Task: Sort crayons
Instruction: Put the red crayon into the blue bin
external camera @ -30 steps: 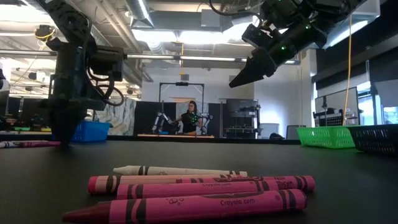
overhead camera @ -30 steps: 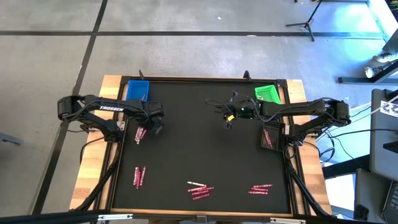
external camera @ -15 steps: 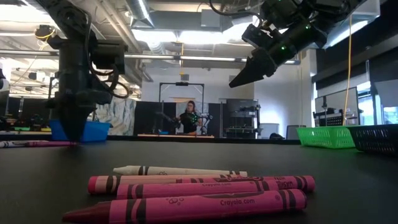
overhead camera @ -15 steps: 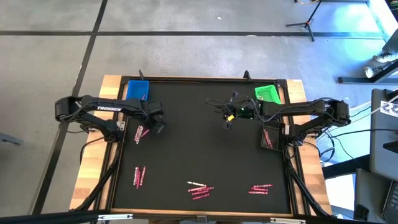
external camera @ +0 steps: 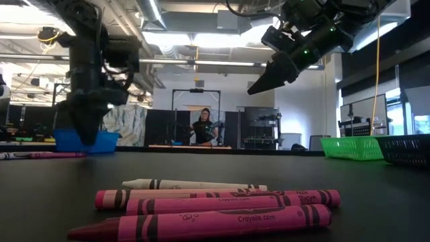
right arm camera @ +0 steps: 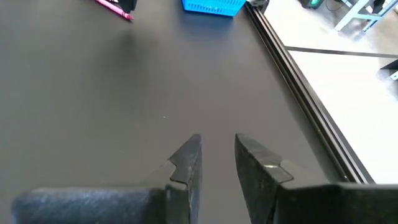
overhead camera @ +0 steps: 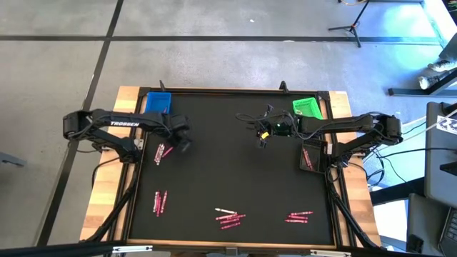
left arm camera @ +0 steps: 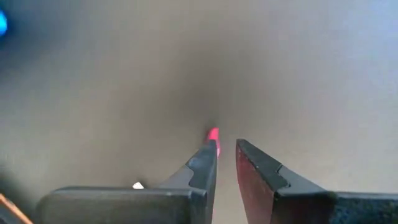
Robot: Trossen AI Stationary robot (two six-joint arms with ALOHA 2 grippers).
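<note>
Pink-red crayons lie flat on the black table in several small groups: one (overhead camera: 161,152) by my left gripper, also in the low view (external camera: 40,155), and others along the near edge (overhead camera: 160,203), (overhead camera: 228,216), (overhead camera: 299,215). The middle near group includes a pale one (external camera: 195,184). My left gripper (overhead camera: 178,143) hangs just above the table (external camera: 87,140), pointing down, slightly open and empty. My right gripper (overhead camera: 261,141) waits high over the far middle (external camera: 252,89), empty, with a narrow gap between its fingers (right arm camera: 217,140). My left gripper (left arm camera: 226,144) is above a pink-red crayon, with nothing between its two fingertips, coming from above and pointing down. Only the crayon's end (left arm camera: 213,133) shows, beside one fingertip; the fingers hide the rest. It lies on the table.
A blue tray (overhead camera: 158,103) stands at the far left and a green tray (overhead camera: 307,108) at the far right. A dark tray (overhead camera: 310,157) sits at the right edge. The table's middle is bare black surface. A person stands in the room beyond.
My left gripper has risen from the table beside the crayon group at the left and shifted a little toward the table's right edge.
</note>
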